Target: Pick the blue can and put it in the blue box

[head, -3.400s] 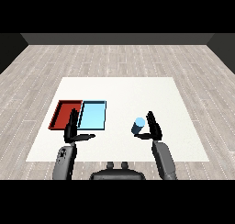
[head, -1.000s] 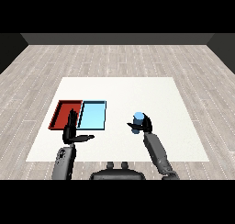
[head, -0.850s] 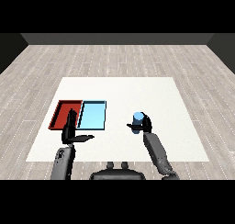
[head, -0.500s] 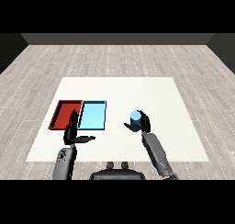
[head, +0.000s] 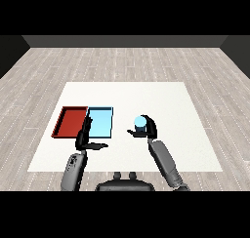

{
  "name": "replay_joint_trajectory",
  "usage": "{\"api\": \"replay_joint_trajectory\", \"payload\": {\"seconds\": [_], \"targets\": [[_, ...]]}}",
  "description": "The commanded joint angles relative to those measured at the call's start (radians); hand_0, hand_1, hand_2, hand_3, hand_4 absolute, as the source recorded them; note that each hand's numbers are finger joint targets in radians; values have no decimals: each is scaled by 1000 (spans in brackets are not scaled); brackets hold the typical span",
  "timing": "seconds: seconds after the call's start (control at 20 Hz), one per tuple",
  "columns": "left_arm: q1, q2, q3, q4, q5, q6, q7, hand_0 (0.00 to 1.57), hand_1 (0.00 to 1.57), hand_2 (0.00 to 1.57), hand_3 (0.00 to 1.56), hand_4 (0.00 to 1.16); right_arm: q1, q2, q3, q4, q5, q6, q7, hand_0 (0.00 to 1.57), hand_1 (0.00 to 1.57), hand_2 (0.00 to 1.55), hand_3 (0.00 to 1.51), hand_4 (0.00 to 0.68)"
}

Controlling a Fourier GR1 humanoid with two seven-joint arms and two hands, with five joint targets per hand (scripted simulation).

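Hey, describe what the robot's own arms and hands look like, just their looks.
Two grey, rounded forearms come in from the lower corners. Each ends in a black hand with slim fingers and a thumb: the left hand and the right hand. No cables, sleeves or markings are clear enough to make out.

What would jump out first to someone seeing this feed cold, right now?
Most likely the right hand, curled round the blue can right of the table's middle. Next, the two bright trays lying side by side at the left: the red tray and, on its right, the light blue tray, which holds nothing. The left hand hangs open over the blue tray's near edge.
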Motion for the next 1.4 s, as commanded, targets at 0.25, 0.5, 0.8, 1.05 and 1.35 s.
{"api": "replay_joint_trajectory", "payload": {"seconds": [0.25,0.5,0.8,1.05,1.35], "targets": [[-60,-16,-77,-2,22,37,57,0,0,0,0,0,-56,-1,-17,-45,32,39,43,1443,1443,1462,1348,562],[-89,-16,-136,40,43,96,48,0,0,0,0,0,-78,-53,-109,-21,-1,123,18,1443,1443,1462,1348,562],[-163,-16,-174,83,106,117,87,0,0,0,0,0,-135,-33,-130,37,8,152,26,1469,1469,1466,1377,564],[-187,-16,-253,45,116,168,127,0,0,0,0,0,-124,0,-28,-60,46,59,85,1446,1446,1469,1383,562],[-218,-16,-265,124,100,168,78,0,0,0,0,0,-204,1,-94,50,5,131,17,1441,1441,1467,1386,561]]}}
